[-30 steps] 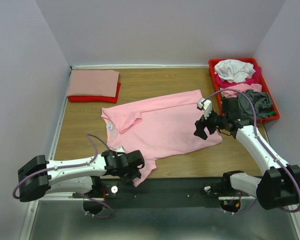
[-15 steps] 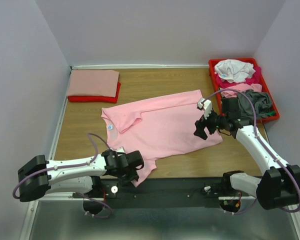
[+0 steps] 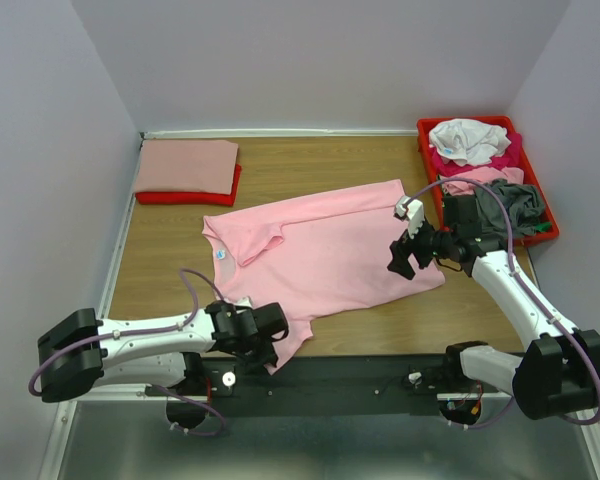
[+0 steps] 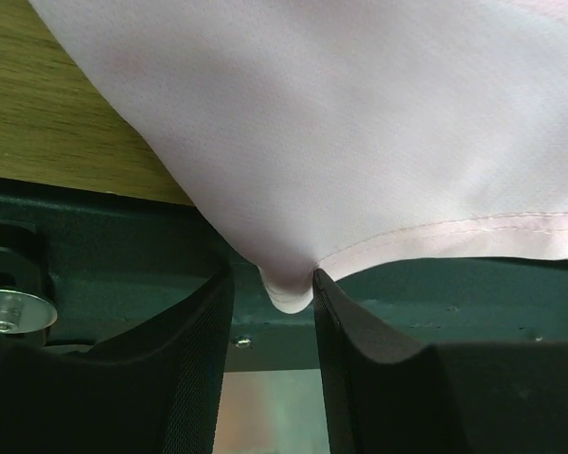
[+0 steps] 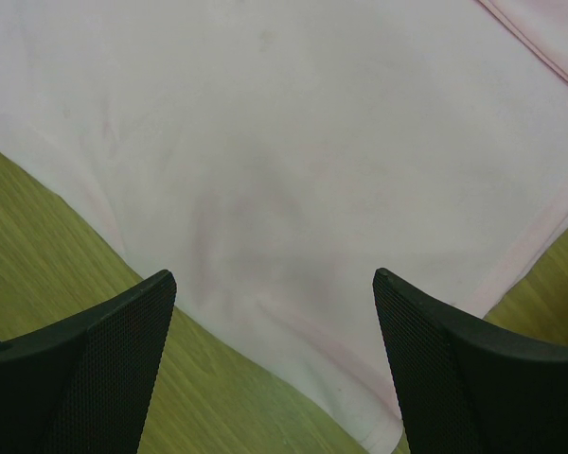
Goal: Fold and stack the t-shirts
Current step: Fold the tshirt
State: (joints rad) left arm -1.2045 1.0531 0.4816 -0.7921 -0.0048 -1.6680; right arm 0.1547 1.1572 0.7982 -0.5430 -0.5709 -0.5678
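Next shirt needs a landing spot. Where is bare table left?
Bare wood of the table lies along the back wall between the folded stack and the tray, and left of the pink shirt, in front of that stack. The pink shirt covers the middle; the tray is heaped.

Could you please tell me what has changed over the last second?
The left gripper, closing around the pink shirt's near corner, eased slightly toward the near edge of the table. The right gripper, open over the shirt's right side, the folded stack and the tray stayed as they were.
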